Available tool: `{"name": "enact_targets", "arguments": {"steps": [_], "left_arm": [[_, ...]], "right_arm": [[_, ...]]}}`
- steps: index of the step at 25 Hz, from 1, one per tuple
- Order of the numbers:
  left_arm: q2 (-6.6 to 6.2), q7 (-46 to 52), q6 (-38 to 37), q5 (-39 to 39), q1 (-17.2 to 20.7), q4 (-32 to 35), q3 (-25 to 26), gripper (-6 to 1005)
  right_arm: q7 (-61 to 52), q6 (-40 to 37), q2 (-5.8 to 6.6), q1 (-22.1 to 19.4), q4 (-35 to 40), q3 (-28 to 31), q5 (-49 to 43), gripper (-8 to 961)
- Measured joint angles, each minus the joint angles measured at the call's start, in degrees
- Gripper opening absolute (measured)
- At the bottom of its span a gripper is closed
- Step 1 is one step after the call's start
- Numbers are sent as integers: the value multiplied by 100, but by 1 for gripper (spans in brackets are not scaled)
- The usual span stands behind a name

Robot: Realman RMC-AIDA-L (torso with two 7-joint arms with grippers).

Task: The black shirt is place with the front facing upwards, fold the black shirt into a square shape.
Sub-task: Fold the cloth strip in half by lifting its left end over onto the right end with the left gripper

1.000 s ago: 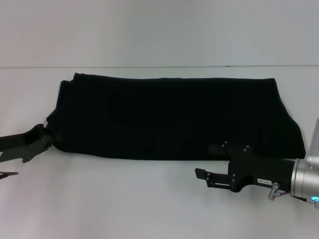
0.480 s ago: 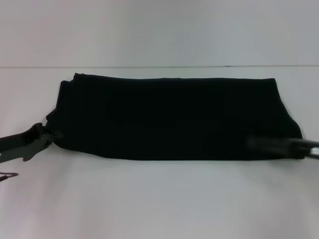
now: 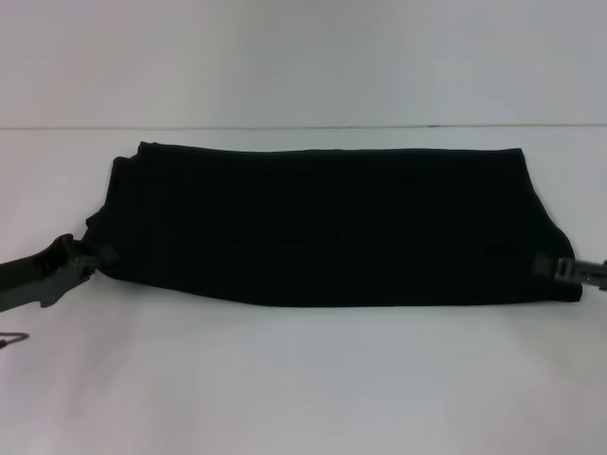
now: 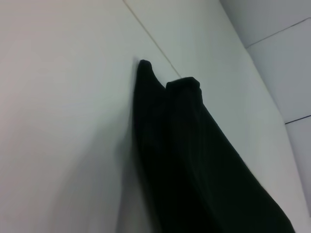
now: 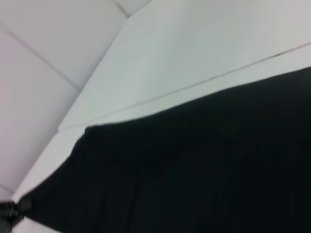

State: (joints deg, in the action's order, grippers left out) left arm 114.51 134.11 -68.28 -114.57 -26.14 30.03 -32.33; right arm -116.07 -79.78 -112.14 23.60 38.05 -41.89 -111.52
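The black shirt (image 3: pixel 322 223) lies on the white table as a long, wide band with no lettering showing. My left gripper (image 3: pixel 81 263) is at the band's near left corner and touches the cloth there. At the near right corner, my right gripper (image 3: pixel 561 269) sits against the shirt's edge, mostly cut off by the frame. In the left wrist view the shirt (image 4: pixel 194 160) runs away from me, with a small peak of cloth at its far end. In the right wrist view the shirt (image 5: pixel 204 165) fills the lower half, and the left gripper (image 5: pixel 9 211) shows at its far corner.
The white table (image 3: pixel 303 379) stretches wide in front of the shirt and ends at a pale wall behind it. A thin cable loop (image 3: pixel 11 337) pokes in at the left edge.
My right arm has pulled out from in front of the shirt and swung right to its near right corner. The left gripper has barely moved.
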Motion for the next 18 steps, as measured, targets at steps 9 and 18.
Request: {"name": "enact_targets", "arguments": {"steps": [9,18], "left_arm": [[44,-138,-495,99,472,7,356,14],[-119,-174,-697,47,928,256,863,13]], "right_arm": [[991,-259,-203,65,37,-10,-289,825],[1533,-359,-325,155,39,-35,-292,824]]}}
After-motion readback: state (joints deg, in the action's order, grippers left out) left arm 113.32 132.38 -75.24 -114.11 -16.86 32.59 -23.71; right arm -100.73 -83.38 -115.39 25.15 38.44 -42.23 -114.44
